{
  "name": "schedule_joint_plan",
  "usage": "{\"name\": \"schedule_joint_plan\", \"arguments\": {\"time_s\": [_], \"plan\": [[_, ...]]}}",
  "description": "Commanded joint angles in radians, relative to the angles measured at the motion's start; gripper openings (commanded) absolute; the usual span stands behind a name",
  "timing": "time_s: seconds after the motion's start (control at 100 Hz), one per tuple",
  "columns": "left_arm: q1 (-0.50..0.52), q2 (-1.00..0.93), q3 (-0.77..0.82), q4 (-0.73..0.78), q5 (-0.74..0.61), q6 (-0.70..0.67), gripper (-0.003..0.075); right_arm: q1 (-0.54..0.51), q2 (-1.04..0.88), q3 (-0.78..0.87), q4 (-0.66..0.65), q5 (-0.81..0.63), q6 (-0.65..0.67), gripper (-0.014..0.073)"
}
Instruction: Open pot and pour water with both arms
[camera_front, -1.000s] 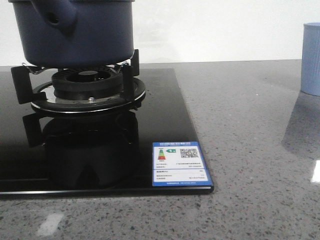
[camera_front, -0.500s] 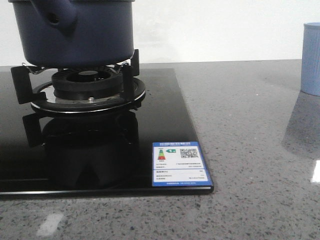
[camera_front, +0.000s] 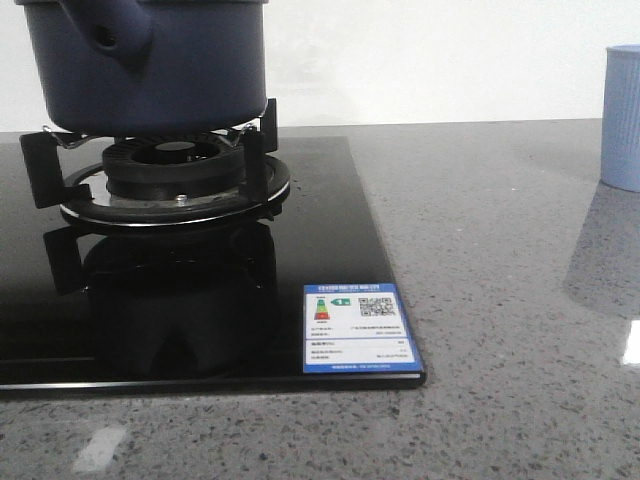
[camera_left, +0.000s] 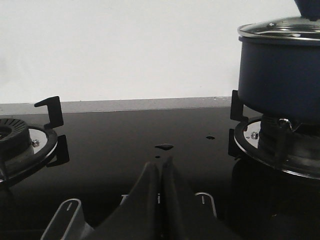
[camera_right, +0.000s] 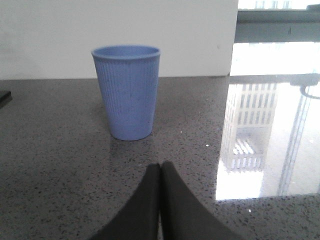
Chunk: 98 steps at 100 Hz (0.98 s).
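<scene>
The dark navy pot (camera_front: 150, 70) stands on the burner grate (camera_front: 165, 175) at the front view's upper left, its stubby handle (camera_front: 112, 35) toward the camera. It also shows in the left wrist view (camera_left: 280, 77), with a glass lid (camera_left: 280, 30) on it. My left gripper (camera_left: 161, 165) is shut and empty, low over the black stove glass, left of the pot. A pale blue ribbed cup (camera_right: 128, 92) stands on the grey counter; it also shows at the front view's right edge (camera_front: 622, 118). My right gripper (camera_right: 160, 167) is shut and empty, a short way before the cup.
The black glass stove top (camera_front: 320, 230) carries a blue label (camera_front: 358, 328) at its front right corner. A second burner (camera_left: 20, 145) lies to the left in the left wrist view. Small water drops (camera_left: 164, 147) lie on the glass. A white wall runs behind the counter.
</scene>
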Motion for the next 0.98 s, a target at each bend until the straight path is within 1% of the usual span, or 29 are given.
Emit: {"name": "schedule_joint_plan", "arguments": {"time_s": [0.0,0.36,0.97], "plan": [[-0.004,-0.025,0.012,-0.010,-0.071,-0.010,-0.0020,-0.008,-0.040,0.023,0.001,-0.008,-0.012,-0.0057],[-0.004,-0.026,0.012,-0.010,-0.071,-0.010,-0.0020,-0.008,-0.041,0.023,0.010,0.084,-0.012,-0.0057],[-0.004,-0.026,0.012,-0.010,-0.071,-0.010,-0.0020,-0.008,-0.041,0.023,0.010,0.085,-0.012,-0.0057]]}}
